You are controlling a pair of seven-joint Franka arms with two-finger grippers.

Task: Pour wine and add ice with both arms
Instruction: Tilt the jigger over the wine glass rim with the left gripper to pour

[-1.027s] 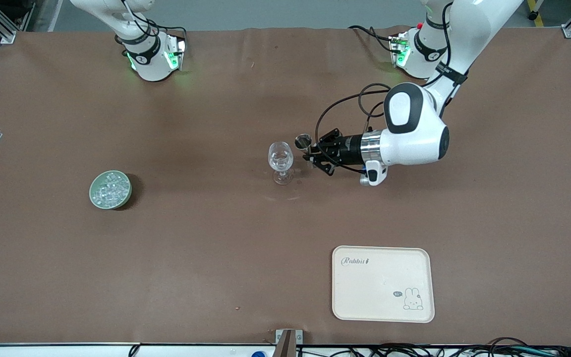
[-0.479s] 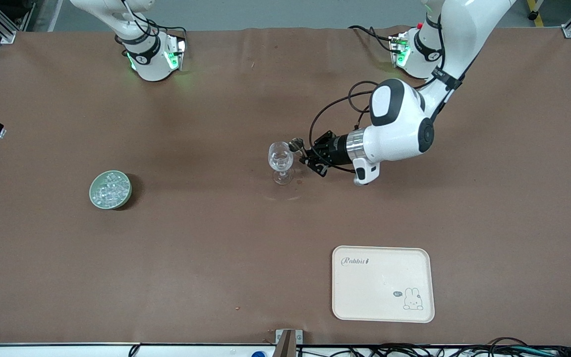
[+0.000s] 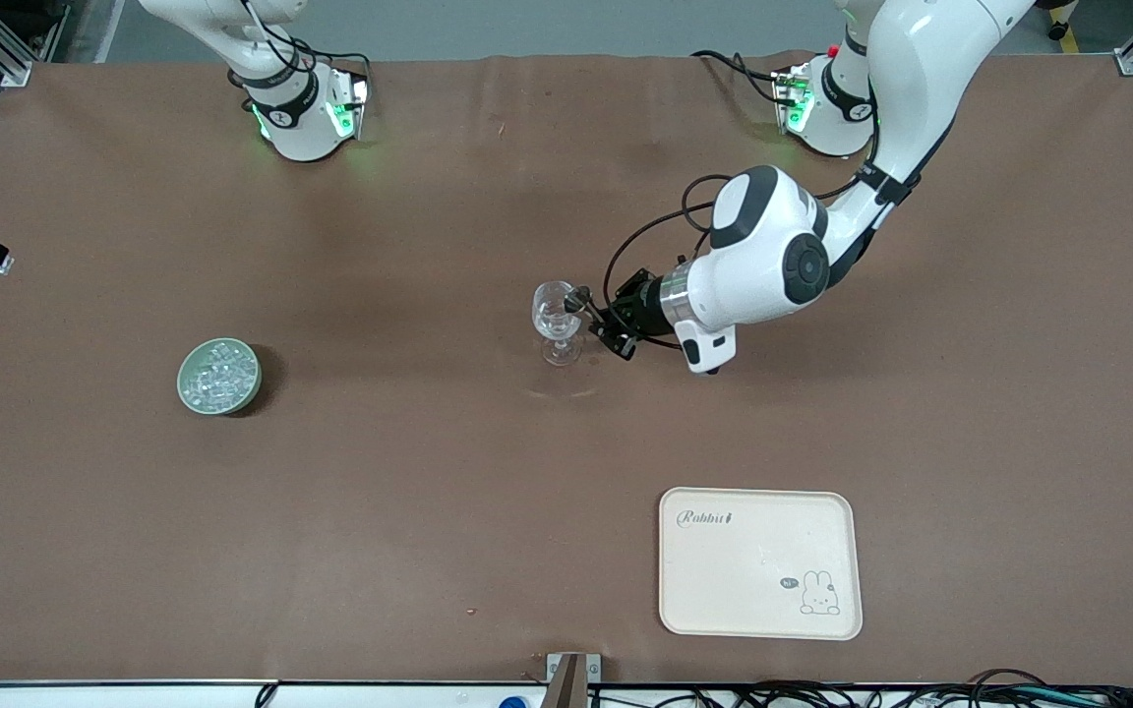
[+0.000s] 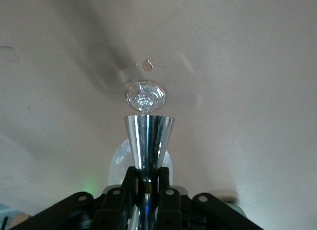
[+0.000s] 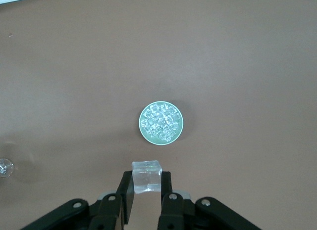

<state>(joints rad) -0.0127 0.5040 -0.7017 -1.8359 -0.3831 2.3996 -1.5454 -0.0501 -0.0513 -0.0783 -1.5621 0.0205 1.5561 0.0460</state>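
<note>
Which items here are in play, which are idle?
In play: metal jigger in left claw, tipped at wine glass; ice cube in right claw; green ice bowl.
Idle: rabbit tray, nearer the front camera.

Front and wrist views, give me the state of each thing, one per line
Stemmed glass: upright, clear liquid inside.
Metal jigger: tipped over the glass.
Left gripper: shut on the jigger.
Right gripper: shut on an ice cube, over the table.
Green bowl: full of ice.
Tray: nothing on it.
</note>
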